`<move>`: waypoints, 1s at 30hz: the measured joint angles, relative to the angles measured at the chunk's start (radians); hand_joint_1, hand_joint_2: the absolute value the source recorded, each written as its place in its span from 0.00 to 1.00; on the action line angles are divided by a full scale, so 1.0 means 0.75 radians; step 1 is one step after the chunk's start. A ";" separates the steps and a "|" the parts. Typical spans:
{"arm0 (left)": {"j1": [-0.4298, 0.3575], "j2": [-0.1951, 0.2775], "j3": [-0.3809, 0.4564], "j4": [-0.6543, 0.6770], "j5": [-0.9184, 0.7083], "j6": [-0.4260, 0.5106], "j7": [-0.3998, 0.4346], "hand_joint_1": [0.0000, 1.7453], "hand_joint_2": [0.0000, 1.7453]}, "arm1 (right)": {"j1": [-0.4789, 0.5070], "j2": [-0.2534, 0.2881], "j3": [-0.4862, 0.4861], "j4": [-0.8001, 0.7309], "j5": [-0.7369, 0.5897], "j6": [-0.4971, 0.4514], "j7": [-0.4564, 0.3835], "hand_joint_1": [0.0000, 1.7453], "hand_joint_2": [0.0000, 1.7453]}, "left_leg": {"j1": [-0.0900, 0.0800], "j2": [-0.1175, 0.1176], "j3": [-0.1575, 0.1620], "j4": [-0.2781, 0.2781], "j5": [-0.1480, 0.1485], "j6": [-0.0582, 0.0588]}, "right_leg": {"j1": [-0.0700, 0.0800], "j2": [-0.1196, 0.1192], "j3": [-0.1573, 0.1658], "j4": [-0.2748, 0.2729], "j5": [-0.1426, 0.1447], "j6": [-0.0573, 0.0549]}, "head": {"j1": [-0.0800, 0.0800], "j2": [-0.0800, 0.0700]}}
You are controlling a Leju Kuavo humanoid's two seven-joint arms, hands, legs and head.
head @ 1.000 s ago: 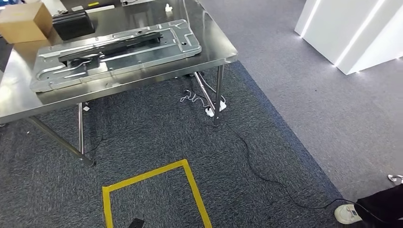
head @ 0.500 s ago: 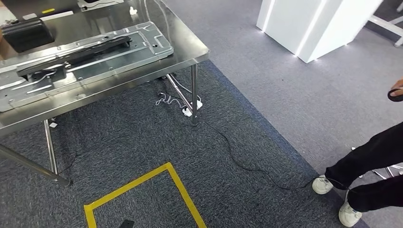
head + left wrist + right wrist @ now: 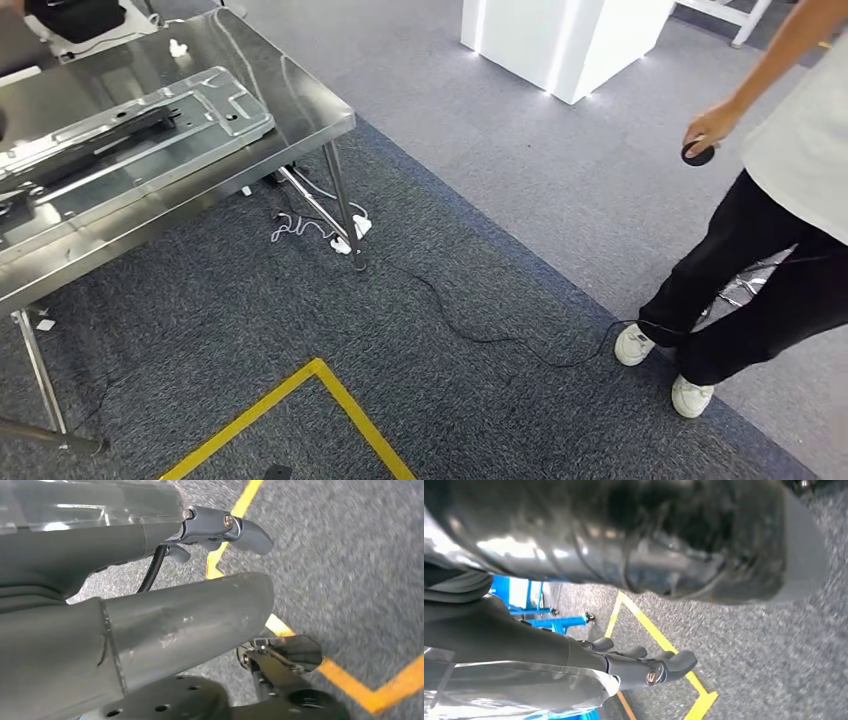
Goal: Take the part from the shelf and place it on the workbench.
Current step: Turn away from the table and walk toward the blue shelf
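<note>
A stainless steel desk (image 3: 300,105) stands on dark grey carpet (image 3: 450,400), on thin metal legs. On it lies a large flat sheet-metal panel (image 3: 130,135) with a dark bar along its top. Near the desk's far edge sit a small white object (image 3: 178,47) and a black case (image 3: 75,18). On the carpet lie yellow tape lines (image 3: 330,400), a thin black cable (image 3: 480,335) and a white power strip (image 3: 350,235) beside the desk leg.

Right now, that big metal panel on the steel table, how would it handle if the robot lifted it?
The metal panel looks like thin stamped sheet with ribs, so probably fairly stiff but awkward. It is long and flat, so likely needs two hands. Its shiny surface may be slippery.
</note>
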 joint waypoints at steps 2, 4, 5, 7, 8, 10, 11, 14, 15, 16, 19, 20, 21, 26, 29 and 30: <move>0.006 -0.001 0.005 0.003 0.004 0.010 0.004 0.00 0.00 | 0.001 -0.003 0.000 0.000 0.010 0.002 0.012 0.00 0.00 | 0.000 -0.013 -0.030 0.040 0.023 0.004 | 0.004 0.044 0.001 0.004 -0.001 -0.002 | 0.000 0.000; 0.007 0.001 0.016 0.003 0.017 0.023 -0.004 0.00 0.00 | 0.002 -0.004 0.000 0.000 0.024 0.014 0.027 0.00 0.00 | 0.000 -0.042 0.018 -0.099 0.128 0.013 | 0.004 0.088 0.002 0.013 -0.004 0.000 | 0.000 0.000; 0.006 0.004 0.024 0.003 0.027 0.028 -0.010 0.00 0.00 | 0.001 -0.004 0.000 0.000 0.033 0.024 0.033 0.00 0.00 | 0.000 -0.077 0.047 -0.178 0.168 0.019 | 0.006 0.106 -0.001 0.020 -0.007 0.003 | 0.000 0.000; 0.001 0.009 0.043 0.003 0.042 0.032 -0.027 0.00 0.00 | -0.001 -0.002 0.001 0.000 0.054 0.044 0.033 0.00 0.00 | -0.001 -0.129 0.078 -0.268 0.197 0.025 | 0.002 0.138 -0.013 0.030 -0.009 0.016 | 0.001 0.000; -0.002 0.010 0.050 0.003 0.045 0.032 -0.037 0.00 0.00 | 0.001 -0.001 0.002 0.001 0.062 0.051 0.029 0.00 0.00 | -0.004 -0.135 0.081 -0.276 0.193 0.027 | 0.000 0.153 -0.019 0.031 -0.007 0.025 | 0.000 0.000; -0.009 0.011 0.061 0.003 0.046 0.032 -0.058 0.00 0.00 | 0.006 0.000 0.004 0.001 0.072 0.059 0.019 0.00 0.00 | -0.004 -0.105 0.088 -0.290 0.200 0.040 | -0.006 0.166 -0.027 0.031 -0.004 0.043 | 0.001 0.000; -0.010 0.012 0.065 0.003 0.046 0.032 -0.070 0.00 0.00 | 0.006 0.000 0.004 0.001 0.074 0.063 0.014 0.00 0.00 | -0.002 -0.088 0.093 -0.299 0.205 0.050 | -0.004 0.140 -0.037 0.050 -0.016 0.049 | 0.002 0.000; -0.012 0.012 0.077 0.003 0.049 0.033 -0.097 0.00 0.00 | -0.004 0.003 0.005 0.001 0.084 0.075 0.007 0.00 0.00 | -0.006 -0.030 0.100 -0.316 0.213 0.068 | -0.002 0.019 -0.134 0.247 -0.123 0.061 | 0.007 0.000; -0.012 0.012 0.082 0.003 0.049 0.033 -0.100 0.00 0.00 | -0.008 0.004 0.005 0.001 0.085 0.076 0.004 0.00 0.00 | -0.008 -0.010 0.100 -0.315 0.211 0.070 | -0.004 0.003 -0.173 0.324 -0.153 0.065 | 0.007 0.000; -0.012 0.012 0.086 0.003 0.048 0.033 -0.102 0.00 0.00 | -0.009 0.004 0.005 0.001 0.085 0.075 0.000 0.00 0.00 | -0.010 0.010 0.101 -0.315 0.209 0.070 | -0.006 -0.005 -0.196 0.371 -0.163 0.068 | 0.007 0.000; -0.014 0.012 0.090 0.003 0.034 0.037 -0.076 0.00 0.00 | -0.009 0.004 0.006 0.001 0.083 0.074 -0.010 0.00 0.00 | -0.010 0.060 0.110 -0.314 0.199 0.063 | -0.009 -0.040 -0.114 0.228 -0.066 0.067 | 0.007 0.000; -0.014 0.012 0.091 0.003 0.027 0.039 -0.055 0.00 0.00 | -0.009 0.004 0.006 0.001 0.082 0.073 -0.012 0.00 0.00 | -0.013 0.074 0.116 -0.313 0.194 0.058 | -0.005 -0.069 -0.064 0.139 -0.034 0.061 | 0.007 0.000; -0.014 0.012 0.091 0.003 0.020 0.040 -0.033 0.00 0.00 | -0.011 0.004 0.006 0.001 0.080 0.072 -0.014 0.00 0.00 | -0.015 0.087 0.120 -0.313 0.189 0.051 | 0.000 -0.092 -0.028 0.071 -0.013 0.054 | 0.007 0.000; -0.018 0.012 0.092 0.003 -0.007 0.039 0.025 0.00 0.00 | -0.008 0.004 -0.001 0.001 0.074 0.063 -0.003 0.00 0.00 | -0.012 0.102 0.136 -0.301 0.163 0.013 | 0.007 -0.064 -0.006 0.007 0.002 0.017 | 0.005 0.000; -0.014 0.011 0.092 0.003 -0.010 0.029 0.001 0.00 0.00 | -0.012 0.005 -0.005 0.001 0.076 0.060 0.002 0.00 0.00 | -0.004 0.005 0.053 -0.115 0.052 0.000 | 0.001 -0.024 -0.004 -0.004 0.011 -0.006 | 0.003 0.000; -0.012 0.011 0.092 0.003 -0.011 0.026 -0.007 0.00 0.00 | -0.013 0.005 -0.007 0.001 0.076 0.060 0.000 0.00 0.00 | -0.003 -0.009 0.007 -0.022 0.014 -0.002 | 0.003 -0.008 -0.005 -0.003 0.012 -0.009 | 0.002 0.000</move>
